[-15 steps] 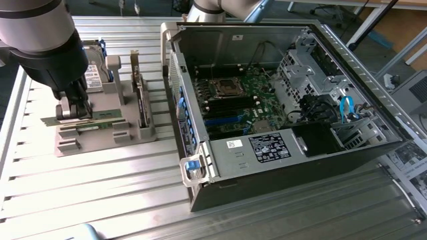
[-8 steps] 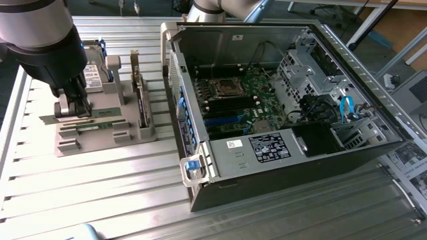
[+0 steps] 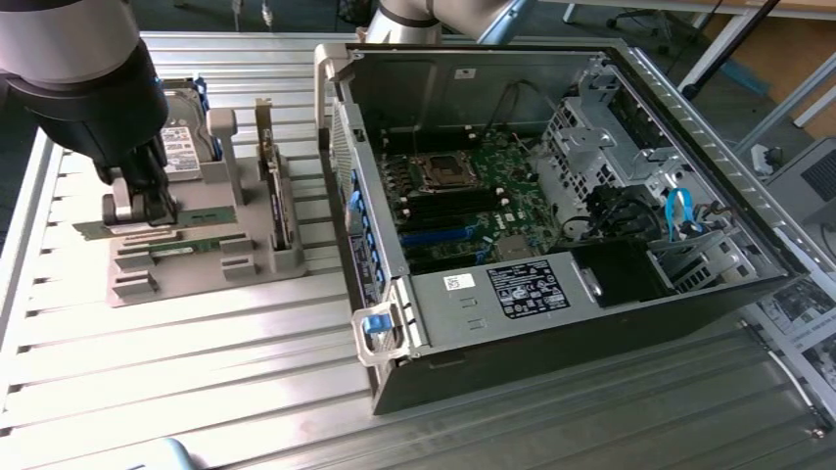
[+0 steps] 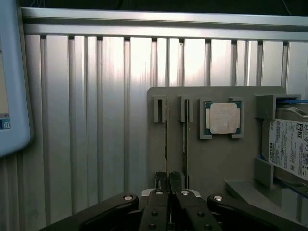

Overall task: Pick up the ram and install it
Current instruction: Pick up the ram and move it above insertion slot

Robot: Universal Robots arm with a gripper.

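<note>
The gripper (image 3: 137, 217) (image 4: 168, 180) was seen lowered over a matte grey moulded holder (image 3: 196, 279) (image 4: 211, 159) at the exterior view's left, on a bench (image 3: 196, 372) (image 4: 96, 120) of ribbed, reflective aluminium slats. Its black fingers were drawn narrow about the top edge of the ram (image 3: 196, 216) (image 4: 167, 139), a thin green board held on edge clear above the holder's slotted posts. A second, look-alike stick (image 3: 196, 245) (image 4: 185, 134) was set lower in the holder, parallel and apart. In the wrist view a square silver processor (image 4: 224, 118) was seated in a recessed frame, and a metal hard drive (image 3: 183, 142) (image 4: 288, 149) with a white label was propped beyond it. At the exterior view's right, an open black steel computer case (image 3: 549, 323) was laid on its side, its green motherboard (image 3: 484, 186) exposed.
</note>
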